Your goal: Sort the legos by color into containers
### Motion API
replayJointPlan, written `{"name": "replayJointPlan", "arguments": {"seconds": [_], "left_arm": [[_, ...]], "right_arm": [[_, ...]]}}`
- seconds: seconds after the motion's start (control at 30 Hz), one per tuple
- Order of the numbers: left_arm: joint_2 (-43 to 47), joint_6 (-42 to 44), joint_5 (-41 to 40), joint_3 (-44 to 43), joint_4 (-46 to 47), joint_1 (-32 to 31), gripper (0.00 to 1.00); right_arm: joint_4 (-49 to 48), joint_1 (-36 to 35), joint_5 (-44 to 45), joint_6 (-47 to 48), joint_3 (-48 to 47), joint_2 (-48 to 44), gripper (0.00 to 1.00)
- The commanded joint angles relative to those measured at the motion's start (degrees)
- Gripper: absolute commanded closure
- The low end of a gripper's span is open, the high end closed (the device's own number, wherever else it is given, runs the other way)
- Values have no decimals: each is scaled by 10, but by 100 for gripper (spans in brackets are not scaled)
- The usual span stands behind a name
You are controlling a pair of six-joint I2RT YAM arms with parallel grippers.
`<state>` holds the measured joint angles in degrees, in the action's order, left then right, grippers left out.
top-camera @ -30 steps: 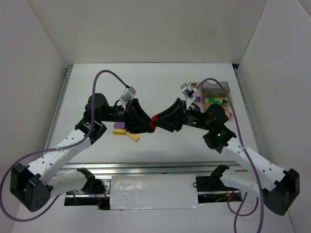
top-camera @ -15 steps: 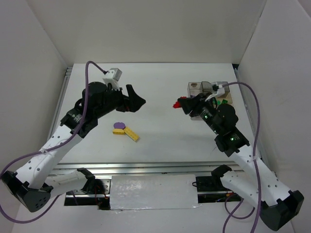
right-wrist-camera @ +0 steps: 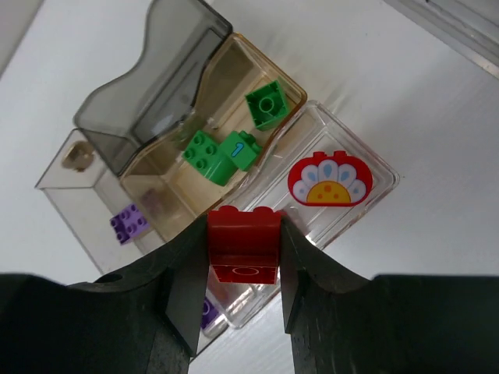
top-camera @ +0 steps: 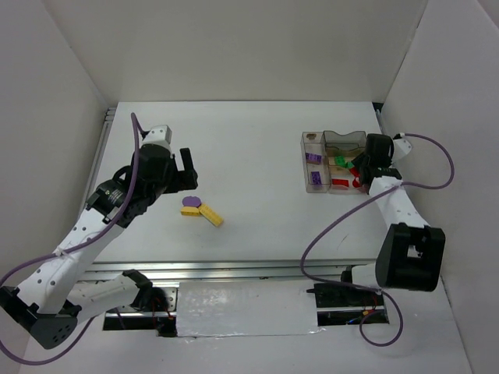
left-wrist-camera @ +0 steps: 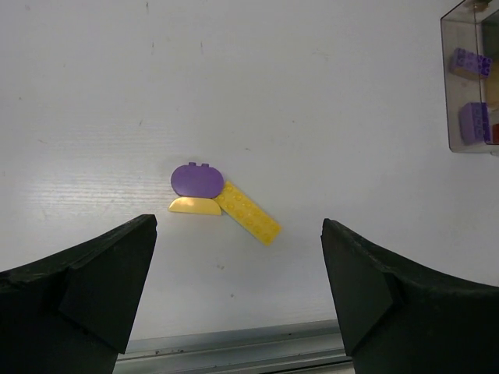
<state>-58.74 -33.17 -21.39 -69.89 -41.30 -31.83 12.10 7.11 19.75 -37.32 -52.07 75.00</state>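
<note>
1. My right gripper point(top-camera: 365, 170) is clamped on a red brick point(right-wrist-camera: 243, 234), one finger on each side of it.
2. The red brick hangs over the containers point(right-wrist-camera: 148, 86), at the clear compartment that holds a red fan-shaped piece point(right-wrist-camera: 331, 181). I can't tell whether it touches the tray.
3. The tinted compartment next to it holds three green bricks point(right-wrist-camera: 209, 156).
4. A purple brick point(right-wrist-camera: 129, 224) lies in another compartment, farther from the red piece.
5. My left gripper point(top-camera: 187, 169) is spread wide with nothing in it, above the surface point(left-wrist-camera: 312, 93).
6. Below it, loose on the surface and well apart from the containers:
   - purple rounded brick point(left-wrist-camera: 196, 180)
   - yellow half-round brick point(left-wrist-camera: 195, 206), touching the purple one
   - yellow plate point(left-wrist-camera: 247, 213), lying at an angle and touching both
</note>
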Motion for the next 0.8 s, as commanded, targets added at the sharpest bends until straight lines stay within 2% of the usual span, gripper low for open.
{"name": "replayJointPlan", "arguments": {"seconds": [0.0,0.23,0.33,0.37,0.4,0.43,0.53,0.67,0.77], "left_arm": [[10,9,-6,10,6,4,1],[9,24,-28,18,-2,5,0],[12,29,-30,17,-1,5,1],[11,30,-29,18,-3,5,0],[11,30,-29,20,-3,5,1],[11,31,-29,21,-3,5,0],[7,33,-29,29,2,5,0],[2,24,-41,30,-7,5,0],[4,5,-78,28,-16,5,0]], "right_arm": [[-29,15,-6,-22,-34,44,97],[-50,38,-59,-26,-57,125,90],[-53,39,-66,-24,-60,141,69],[-53,38,-70,-27,-60,142,40],[-59,38,-72,-29,-55,138,29],[-64,38,-74,-27,-51,136,24],[-59,36,-82,-25,-58,132,18],[-45,14,-78,-18,-55,82,14],[-41,-53,-77,14,-46,23,13]]}}
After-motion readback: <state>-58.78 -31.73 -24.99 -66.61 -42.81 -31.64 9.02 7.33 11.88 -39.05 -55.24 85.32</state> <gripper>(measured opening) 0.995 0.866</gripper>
